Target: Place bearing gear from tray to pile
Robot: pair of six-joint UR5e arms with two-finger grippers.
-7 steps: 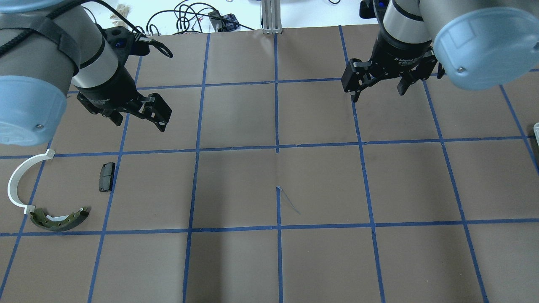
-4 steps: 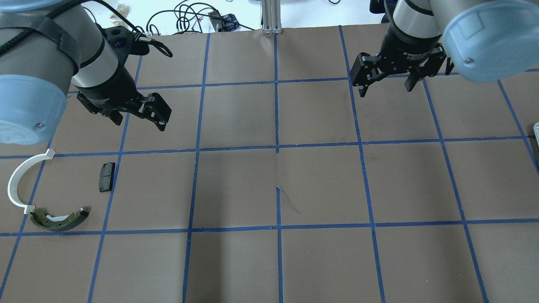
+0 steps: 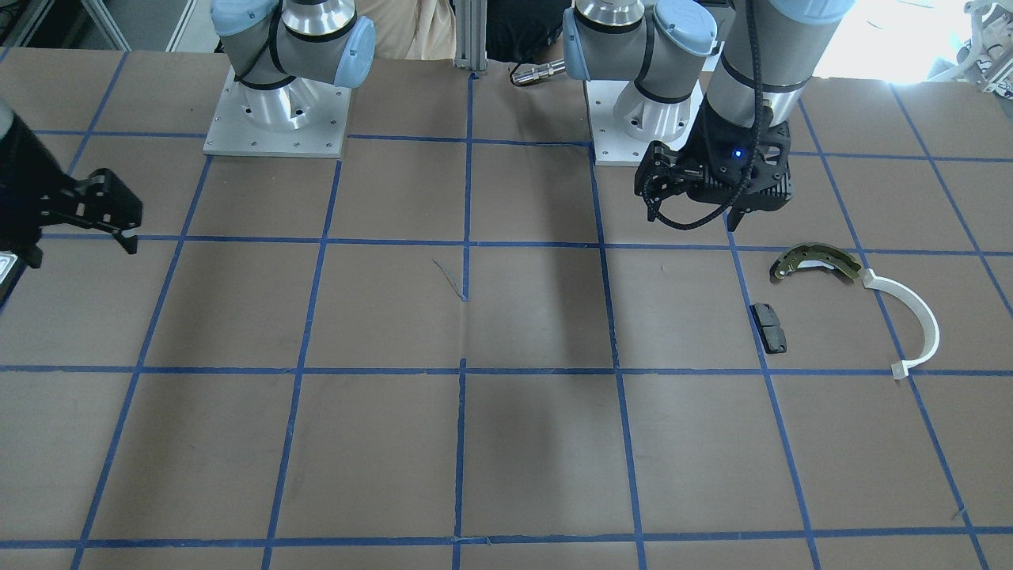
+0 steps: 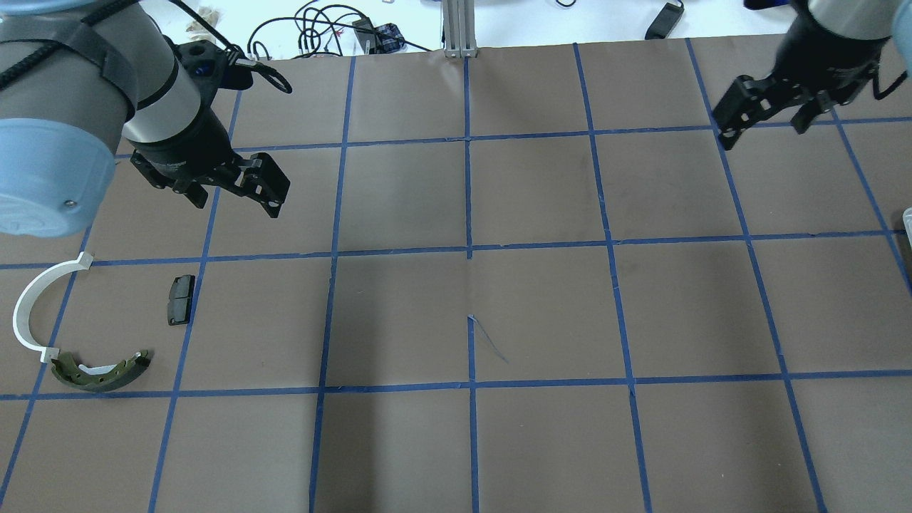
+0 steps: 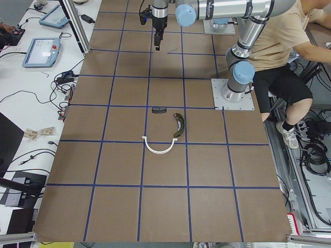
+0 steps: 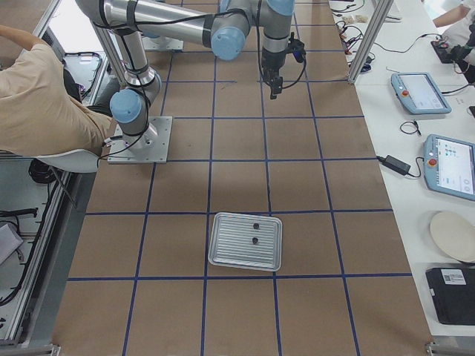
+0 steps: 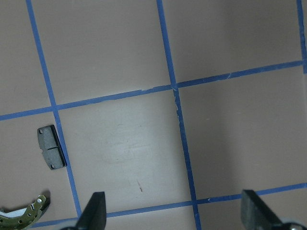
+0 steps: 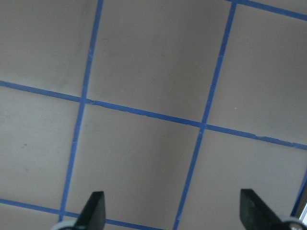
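Note:
The silvery tray [image 6: 230, 252] shows whole in the exterior right view, with two small dark round parts [image 6: 254, 225] in it. Only a sliver of its rim [image 4: 908, 217] shows at the overhead view's right edge. The pile lies at front left: olive brake shoe [image 4: 100, 374], white plastic arc [image 4: 25, 313] and dark pad [image 4: 180, 299]. My left gripper [image 4: 234, 201] is open and empty, hanging above the table beyond the pad. My right gripper [image 4: 764, 132] is open and empty, high at the far right, short of the tray.
The table is brown paper with a blue tape grid [image 4: 469, 249]. Cables [image 4: 320, 28] lie beyond its far edge. Both arm bases [image 3: 273, 111] stand at the robot's side. The left wrist view shows the pad [image 7: 51, 153] and the shoe's end [image 7: 24, 215].
My right gripper has moved right and farther from the robot, toward the tray's side, still open. The left arm has hardly moved. The pile is unchanged.

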